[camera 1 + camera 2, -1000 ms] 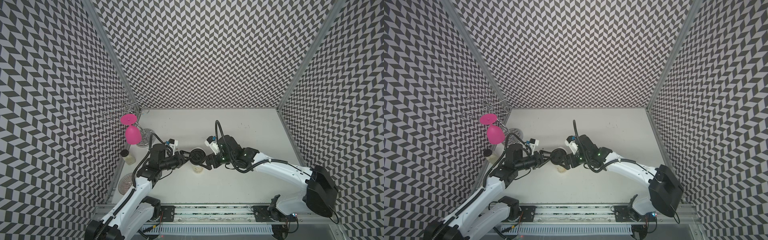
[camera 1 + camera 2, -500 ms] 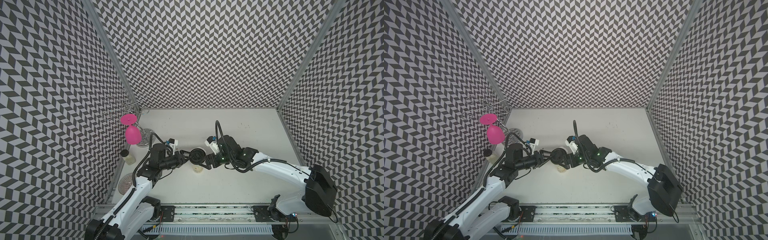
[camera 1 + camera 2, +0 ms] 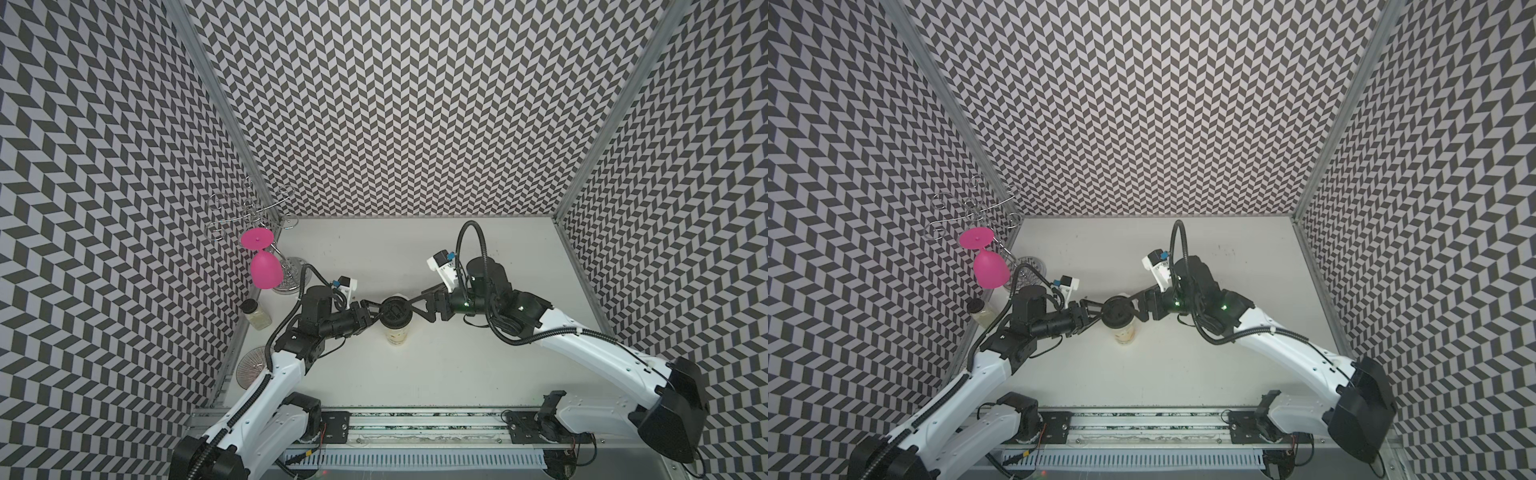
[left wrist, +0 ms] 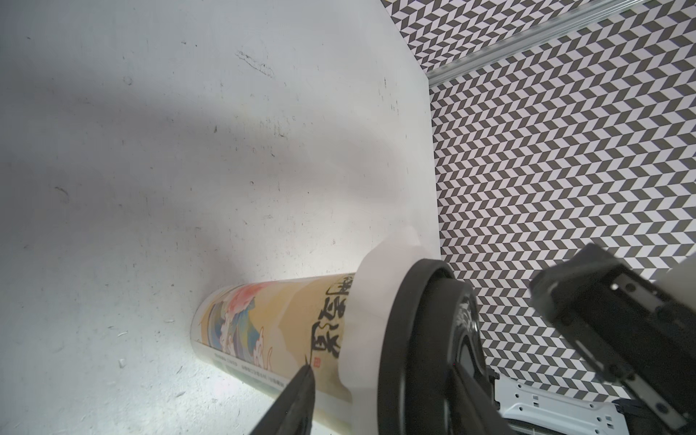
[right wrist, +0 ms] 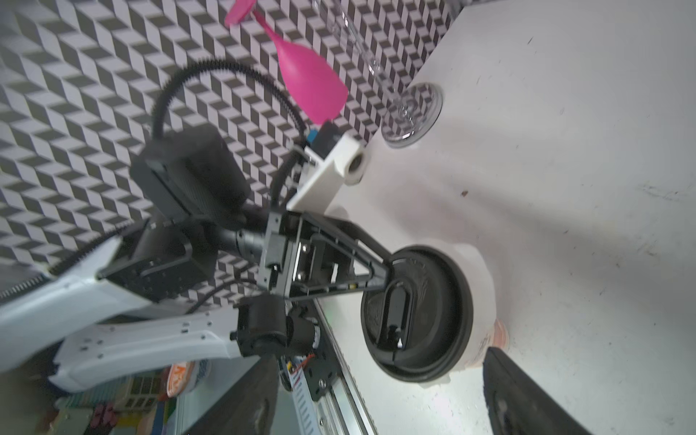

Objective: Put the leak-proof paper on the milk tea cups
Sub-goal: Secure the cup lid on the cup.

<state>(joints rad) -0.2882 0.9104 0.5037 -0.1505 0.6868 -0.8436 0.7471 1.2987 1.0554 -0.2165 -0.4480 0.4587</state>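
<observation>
The paper (image 4: 380, 286) sat on the cup (image 3: 397, 334), caught under the lid (image 3: 397, 313). Its thin white edge hung down around the rim in soft, uneven folds. The cup stood upright near the middle of the tabletop (image 3: 457, 374). It was tall and slightly tapered, cream with a colourful wave print and black brush characters on its side. The lid was round, glossy black plastic with an oval tab across its top.

My left gripper (image 3: 379, 313) reached in at the lid's edge. In the left wrist view one finger (image 4: 297, 395) pointed at the cup's printed side just below the paper, and the other lay over the lid. I could not tell whether it was clamping. My right gripper (image 3: 415, 309) was released, with its jaws spread wide well above the lid's opposite side. The two arms crowded the cup from either side and hid part of the rim in both top views.

Well off to the left, by the wall, a pink goblet (image 3: 266, 270) hung upside down from a wire rack (image 3: 249, 212). A small black-capped jar (image 3: 255, 316) stood below it, and a clear ribbed disc (image 3: 251, 368) lay near the left arm. Chevron-patterned walls (image 3: 415, 104) closed in three sides.
</observation>
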